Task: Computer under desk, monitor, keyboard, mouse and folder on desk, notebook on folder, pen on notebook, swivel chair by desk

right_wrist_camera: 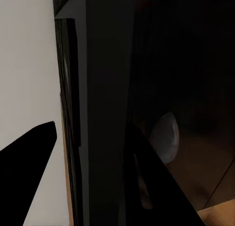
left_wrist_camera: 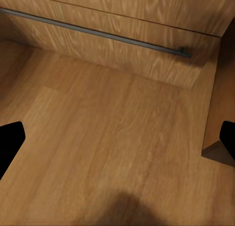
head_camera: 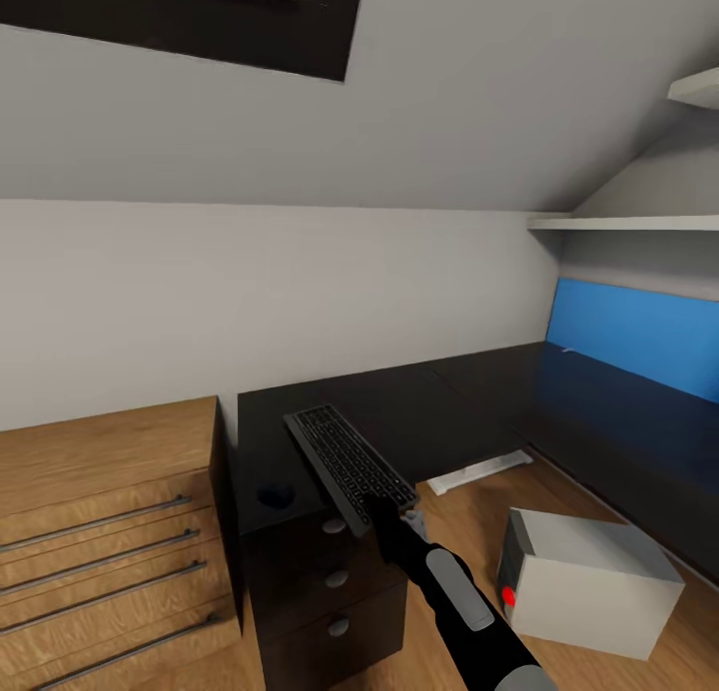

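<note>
Desk [head_camera: 469, 411], keyboard [head_camera: 350, 463] in right tool [head_camera: 384, 511] (tilted)

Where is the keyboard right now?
In the head view, the keyboard is held in the right tool over the left end of the desk, above its drawers, with the computer on the floor to its right.

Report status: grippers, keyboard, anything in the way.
Right gripper shut on keyboard, carried tilted over the desk corner. Left gripper open over bare floor. Computer on floor beside desk. Nothing in the way on the desk.
</note>
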Controlling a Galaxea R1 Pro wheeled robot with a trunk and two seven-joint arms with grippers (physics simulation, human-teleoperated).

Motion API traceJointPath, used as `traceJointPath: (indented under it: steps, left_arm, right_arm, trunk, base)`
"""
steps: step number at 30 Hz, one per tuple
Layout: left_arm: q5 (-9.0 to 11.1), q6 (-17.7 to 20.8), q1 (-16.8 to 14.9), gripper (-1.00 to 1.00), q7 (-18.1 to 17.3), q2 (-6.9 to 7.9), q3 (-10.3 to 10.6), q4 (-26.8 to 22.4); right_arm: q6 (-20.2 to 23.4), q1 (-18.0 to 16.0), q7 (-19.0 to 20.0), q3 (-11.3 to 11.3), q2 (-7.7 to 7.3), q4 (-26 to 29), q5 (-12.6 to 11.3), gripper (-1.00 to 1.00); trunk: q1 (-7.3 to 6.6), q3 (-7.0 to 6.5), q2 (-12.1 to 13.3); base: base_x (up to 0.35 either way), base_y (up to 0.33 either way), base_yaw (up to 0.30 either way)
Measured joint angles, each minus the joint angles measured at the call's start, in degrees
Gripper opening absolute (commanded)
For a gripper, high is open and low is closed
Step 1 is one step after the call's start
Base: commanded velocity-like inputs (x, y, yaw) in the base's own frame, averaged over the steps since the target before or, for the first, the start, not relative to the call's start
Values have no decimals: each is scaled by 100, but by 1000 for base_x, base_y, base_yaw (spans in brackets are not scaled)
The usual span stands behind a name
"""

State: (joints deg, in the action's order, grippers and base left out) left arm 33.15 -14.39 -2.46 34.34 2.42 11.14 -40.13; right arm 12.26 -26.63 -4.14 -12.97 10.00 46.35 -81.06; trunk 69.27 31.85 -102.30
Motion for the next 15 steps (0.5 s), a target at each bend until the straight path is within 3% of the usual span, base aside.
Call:
traceJointPath:
  steps: [6,7,8,15]
  left_arm:
    - [0,0,2,100,7,-6,-1,0]
    - [0,0,1,100,8,-6,-1,0]
    - [0,0,0,100,8,-6,-1,-1]
    - [0,0,1,100,2,-6,-1,-1]
  right_arm:
    - [6,0,-2,5,0,0,-7,-100]
    - [6,0,-3,5,0,0,-9,100]
    - [15,2,-175,-2,0,-13,34,100]
    - [16,2,-181,-2,0,-13,29,100]
  trunk:
    - [0,0,0]
    - [0,0,0]
    - [0,1,1]
    - [0,1,0]
  base:
    - [-3,-1,0]
    - [0,0,0]
    - [0,0,0]
    - [0,0,0]
